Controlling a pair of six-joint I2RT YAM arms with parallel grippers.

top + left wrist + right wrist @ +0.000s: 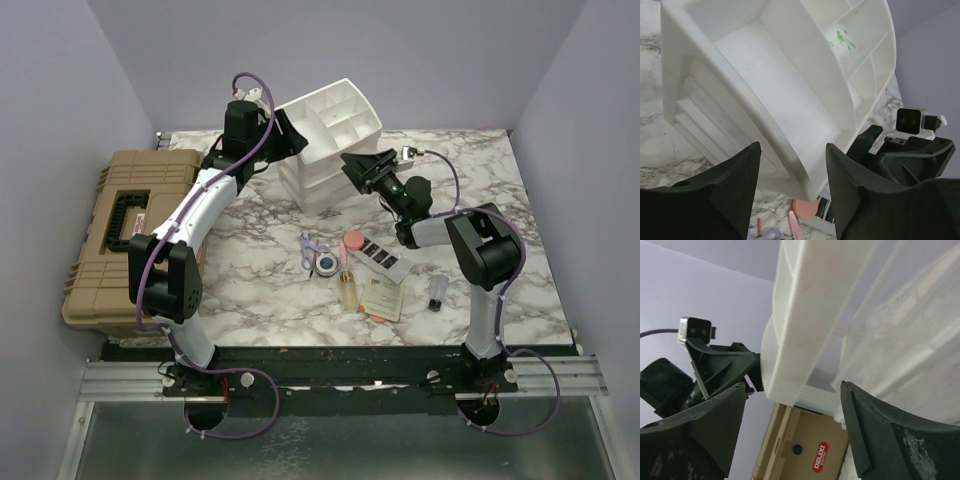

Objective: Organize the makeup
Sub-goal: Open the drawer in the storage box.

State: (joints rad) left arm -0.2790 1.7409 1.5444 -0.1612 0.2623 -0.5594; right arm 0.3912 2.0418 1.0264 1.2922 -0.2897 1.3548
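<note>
The makeup lies in a cluster at the table's middle: a blue compact [327, 262], a pink puff [352, 243], an amber bottle [347, 290], a black strip palette [380, 255], a cream sachet [383, 295] and a dark vial [437, 292]. The puff also shows in the left wrist view [805, 208]. My left gripper [290, 135] [793, 146] is open, with a corner of the white organizer [330, 140] [765, 75] between its fingers, touching neither. My right gripper [360, 170] [793, 385] is open at the organizer's [805, 300] right side.
The organizer looks tilted at the back centre. A big tan hard case [110, 230] [805, 450] fills the left side. A small purple and pink tool [308, 245] lies beside the compact. Purple walls close in on three sides.
</note>
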